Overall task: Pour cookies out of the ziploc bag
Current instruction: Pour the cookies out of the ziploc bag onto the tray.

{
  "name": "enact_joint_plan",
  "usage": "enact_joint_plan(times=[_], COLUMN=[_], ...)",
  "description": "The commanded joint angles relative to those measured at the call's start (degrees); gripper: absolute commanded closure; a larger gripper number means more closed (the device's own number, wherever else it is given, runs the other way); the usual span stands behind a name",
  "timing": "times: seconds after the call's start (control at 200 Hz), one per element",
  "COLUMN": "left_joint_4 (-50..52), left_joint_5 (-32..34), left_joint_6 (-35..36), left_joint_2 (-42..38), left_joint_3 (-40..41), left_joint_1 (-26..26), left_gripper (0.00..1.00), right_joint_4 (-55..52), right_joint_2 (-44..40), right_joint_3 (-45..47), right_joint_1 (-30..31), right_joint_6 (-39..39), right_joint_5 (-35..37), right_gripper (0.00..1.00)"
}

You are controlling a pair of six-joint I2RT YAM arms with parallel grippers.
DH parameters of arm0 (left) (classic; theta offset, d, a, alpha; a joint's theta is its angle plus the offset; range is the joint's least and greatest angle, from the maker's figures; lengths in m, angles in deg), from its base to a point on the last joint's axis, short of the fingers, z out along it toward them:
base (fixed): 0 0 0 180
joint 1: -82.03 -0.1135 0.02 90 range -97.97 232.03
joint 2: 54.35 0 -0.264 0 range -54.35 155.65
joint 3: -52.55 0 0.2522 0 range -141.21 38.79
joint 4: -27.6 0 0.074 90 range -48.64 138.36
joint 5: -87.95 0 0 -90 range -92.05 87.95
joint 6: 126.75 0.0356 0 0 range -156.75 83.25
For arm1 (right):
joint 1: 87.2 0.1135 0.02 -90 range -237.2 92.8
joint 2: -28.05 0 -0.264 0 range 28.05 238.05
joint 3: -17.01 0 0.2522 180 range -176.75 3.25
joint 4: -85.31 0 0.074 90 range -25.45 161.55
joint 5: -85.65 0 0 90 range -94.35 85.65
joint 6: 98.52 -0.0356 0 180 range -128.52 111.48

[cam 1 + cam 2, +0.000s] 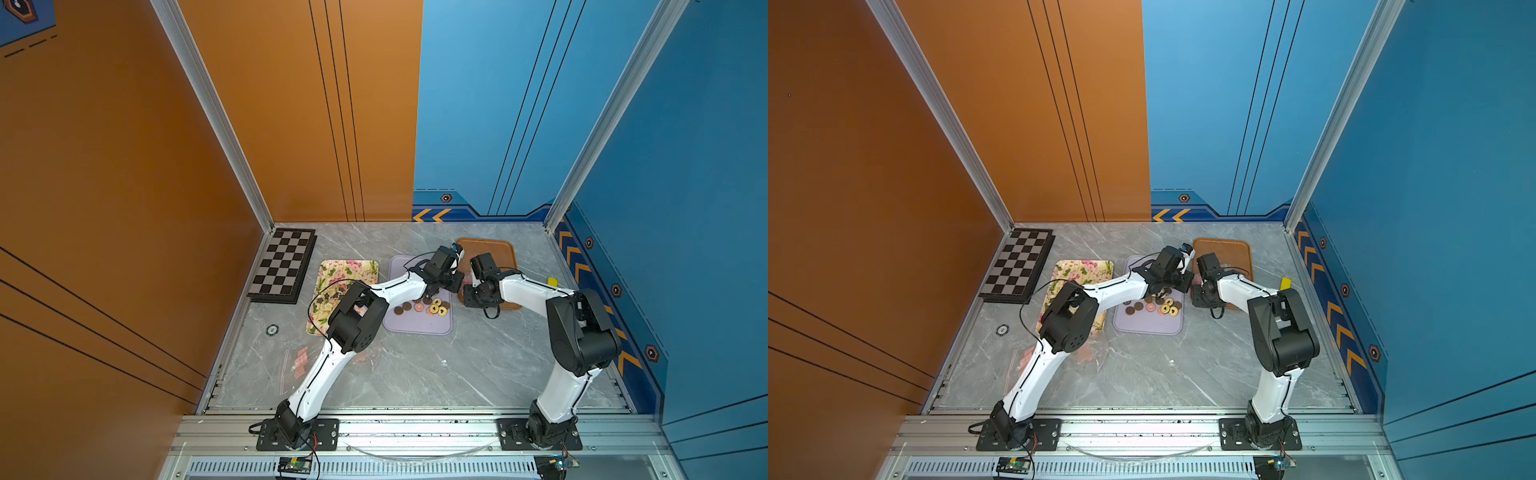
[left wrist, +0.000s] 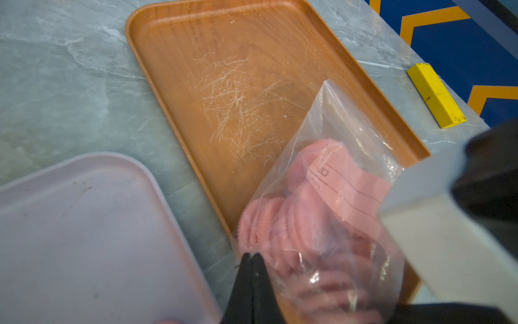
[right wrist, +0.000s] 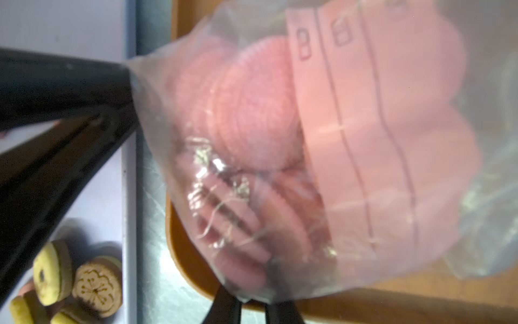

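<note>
A clear ziploc bag (image 2: pixel 322 196) (image 3: pixel 322 146) full of flat pink cookies (image 3: pixel 252 98) hangs over the near end of the brown tray (image 2: pixel 224 70), between both arms in a top view (image 1: pixel 467 279). My left gripper (image 2: pixel 252 255) is shut on one bag corner, and it also shows in the right wrist view (image 3: pixel 127 81). My right gripper (image 3: pixel 253 304) sits under the bag's lower edge. Its fingers stand a narrow gap apart and the plastic hides their tips. Several brown, pink and yellow-ringed cookies (image 1: pixel 428 306) (image 1: pixel 1156 306) lie on the lilac tray (image 1: pixel 415 326).
A floral tray (image 1: pixel 349 272) lies left of the lilac one and a chessboard (image 1: pixel 284 266) sits at the back left. A yellow block (image 2: pixel 436 95) rests by the right wall. Another clear bag with pink pieces (image 1: pixel 300 361) lies near the left arm.
</note>
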Motion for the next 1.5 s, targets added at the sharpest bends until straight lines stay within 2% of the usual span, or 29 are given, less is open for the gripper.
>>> enact_joint_plan(times=[0.0,0.1,0.21,0.496,0.711,0.871,0.996,1.181,1.256,1.361,1.422,1.497], left_joint_4=[1.3,1.3,1.3,1.9,2.7,4.1,6.0,13.8,15.8,16.2,14.7,8.2], left_joint_5=[1.1,1.0,1.1,0.1,-2.5,-3.1,-2.4,-2.5,-2.8,-4.1,-4.5,-5.4], left_joint_6=[-0.5,-0.5,-0.6,-0.4,1.2,1.7,2.5,3.4,3.3,3.3,3.9,2.7], left_joint_2=[-1.1,-1.6,-2.2,-4.5,-5.5,-4.1,-2.5,2.9,4.6,2.8,1.1,-2.2], left_joint_3=[1.4,1.8,2.3,3.2,-0.1,-6.4,-12.3,-25.2,-28.1,-22.6,-16.2,-6.1], left_joint_1=[0.0,0.0,0.0,0.2,0.7,1.3,1.5,1.6,1.6,2.2,2.8,3.0], left_gripper=[1.0,1.0,1.0,1.0,1.0,1.0,1.0,1.0,1.0,1.0,0.87,0.8], right_joint_4=[-2.8,-3.3,-4.3,-7.3,-9.7,-10.2,-10.5,-9.6,-9.2,-9.2,-9.1,-9.0], right_joint_2=[-2.1,-3.3,-3.9,-8.3,-10.6,-9.9,-6.3,-5.1,-3.9,-1.0,-0.3,-0.4], right_joint_3=[1.1,1.5,1.7,1.2,-2.6,-6.7,-10.4,-13.8,-15.1,-16.3,-16.4,-16.4], right_joint_1=[0.0,-0.5,-1.3,-4.6,-8.7,-12.1,-15.2,-16.9,-17.3,-18.0,-18.1,-18.0], right_joint_6=[-0.4,-0.3,-0.1,1.2,4.5,5.2,5.2,4.7,4.0,3.9,3.9,4.0], right_joint_5=[2.7,2.8,2.7,2.1,-4.5,-10.1,-17.4,-19.6,-21.2,-25.2,-26.0,-26.3], right_gripper=[0.85,0.86,1.0,1.0,1.0,1.0,1.0,1.0,1.0,1.0,1.0,1.0])
